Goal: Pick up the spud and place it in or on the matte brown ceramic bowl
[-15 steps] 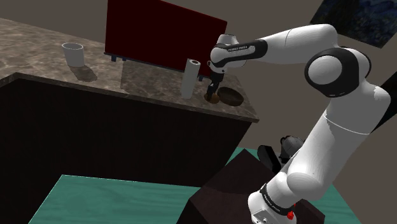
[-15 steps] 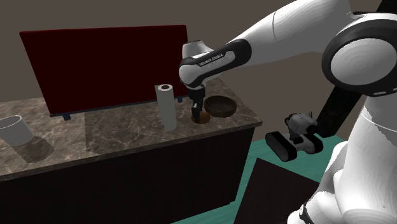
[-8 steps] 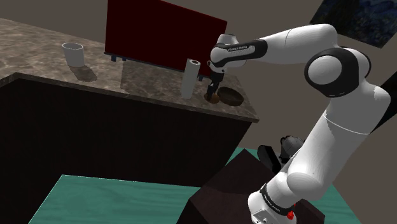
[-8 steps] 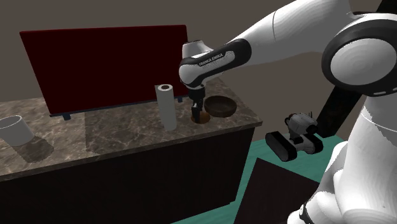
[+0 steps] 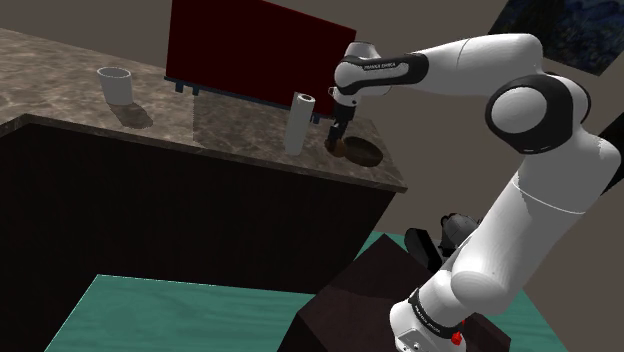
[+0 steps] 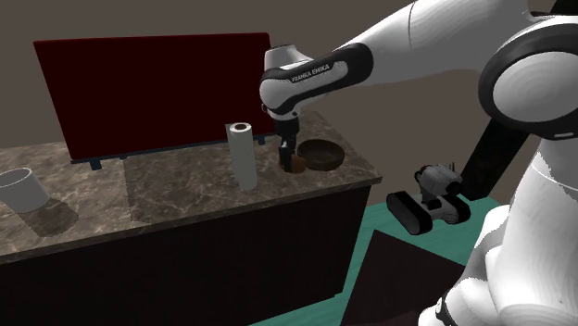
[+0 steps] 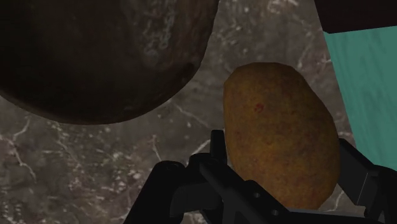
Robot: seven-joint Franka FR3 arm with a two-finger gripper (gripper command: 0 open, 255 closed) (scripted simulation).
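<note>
Potato [image 7: 273, 121] is clamped between the gripper [image 7: 283, 153] fingers. It looks just clear of the marble counter [image 7: 127, 159], right beside the brown bowl [image 7: 95, 57] and not over it yet. Most of the spud sticks out past the fingertips. My worry is that it pivots or slips on the sideways move, or clips the rim if I travel too low. The paper roll [image 6: 243, 156] is close on the other side.

The potato [image 7: 273, 114] has dull, mottled brown skin, kinda rough looking. The bowl [image 7: 95, 51] is dark brown, matte and blotchy. The countertop [image 7: 76, 172] looks like brown marble with pale veins. The gripper [image 7: 283, 153] is smooth black, and the arm [image 6: 426, 46] shell is glossy white.
</note>
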